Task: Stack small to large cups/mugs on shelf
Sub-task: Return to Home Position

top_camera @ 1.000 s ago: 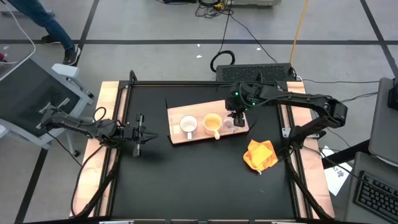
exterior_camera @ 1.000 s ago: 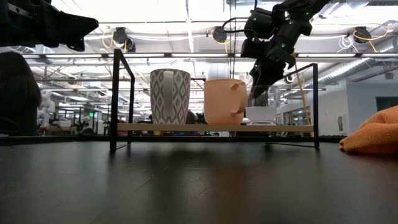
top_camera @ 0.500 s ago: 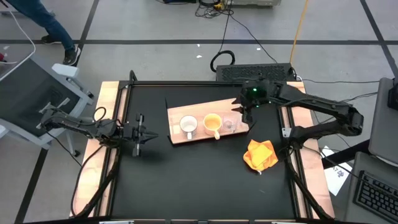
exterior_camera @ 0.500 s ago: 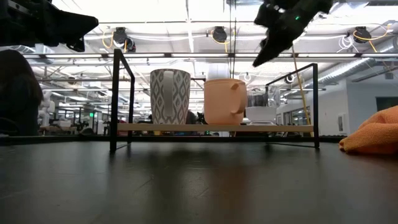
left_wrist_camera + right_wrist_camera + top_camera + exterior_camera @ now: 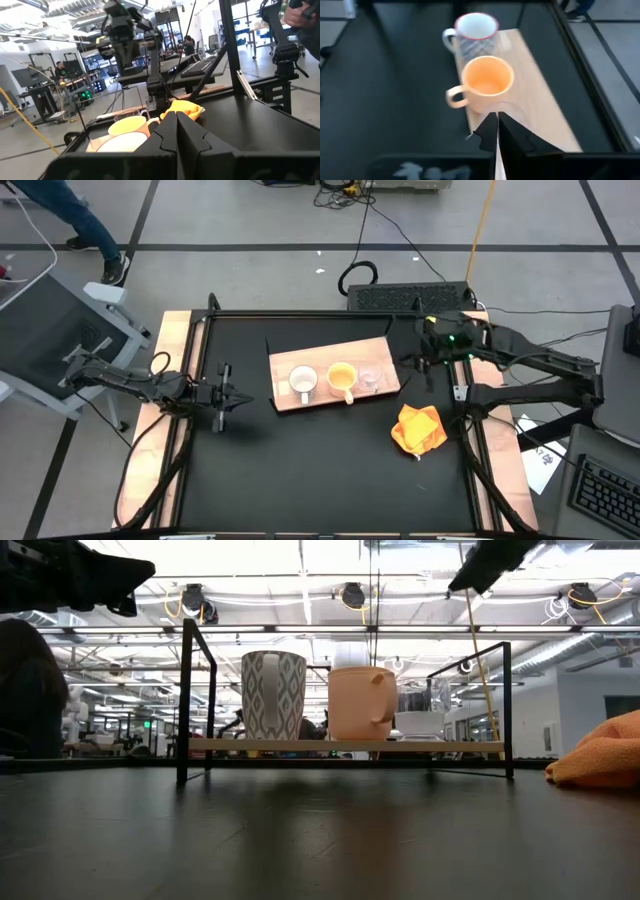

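Observation:
Three cups stand in a row on the light-brown wooden shelf board (image 5: 330, 352), each on its base. They are a white patterned mug (image 5: 303, 382), a yellow-orange mug (image 5: 341, 377) and a clear glass cup (image 5: 370, 378). The low view shows the white mug (image 5: 273, 695), the orange mug (image 5: 360, 702) and the glass cup (image 5: 420, 712) on the raised shelf (image 5: 340, 745). My right gripper (image 5: 420, 368) is shut and empty, raised just right of the board, and also shows in its wrist view (image 5: 496, 131). My left gripper (image 5: 225, 395) is shut and empty at the table's left.
An orange-yellow cloth (image 5: 420, 428) lies on the black tabletop right of and nearer than the board. The shelf's black metal frame (image 5: 185, 700) stands around the board. A keyboard (image 5: 410, 295) lies beyond the table's right edge.
My right gripper has risen from the glass cup and drawn away toward the table's right edge, clear of the shelf. The glass cup stays standing on the board beside the orange mug.

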Available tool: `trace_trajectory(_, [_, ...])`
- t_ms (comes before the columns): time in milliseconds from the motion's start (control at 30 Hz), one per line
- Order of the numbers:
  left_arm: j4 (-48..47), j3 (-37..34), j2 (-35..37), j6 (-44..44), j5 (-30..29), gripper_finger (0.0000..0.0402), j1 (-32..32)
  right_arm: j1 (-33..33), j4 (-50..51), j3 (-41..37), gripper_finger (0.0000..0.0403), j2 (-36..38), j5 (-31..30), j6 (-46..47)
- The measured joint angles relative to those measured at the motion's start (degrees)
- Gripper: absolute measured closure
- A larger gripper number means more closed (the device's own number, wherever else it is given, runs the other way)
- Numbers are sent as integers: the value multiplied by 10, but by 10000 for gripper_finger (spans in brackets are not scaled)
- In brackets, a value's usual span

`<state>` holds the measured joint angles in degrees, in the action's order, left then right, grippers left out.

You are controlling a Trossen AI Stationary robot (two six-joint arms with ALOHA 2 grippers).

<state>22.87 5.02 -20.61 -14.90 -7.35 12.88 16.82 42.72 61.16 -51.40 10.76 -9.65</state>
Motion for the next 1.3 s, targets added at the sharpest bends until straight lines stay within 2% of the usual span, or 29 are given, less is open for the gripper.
trace_trajectory(167, [1, 0, 0, 2, -1, 400, 0, -38, -19, -54, 402, 54, 0, 25])
trace_trajectory(500, [-2, 0, 0, 25, -11, 401, 0, -111, -128, -196, 403, 154, 1, 90])
trace_trajectory(933, [-15, 0, 1, 15, -21, 401, 18, -210, -239, -327, 403, 262, 1, 140])
trace_trajectory(1300, [-16, 0, 1, 16, -33, 401, 27, -263, -361, -433, 403, 297, 0, 150])
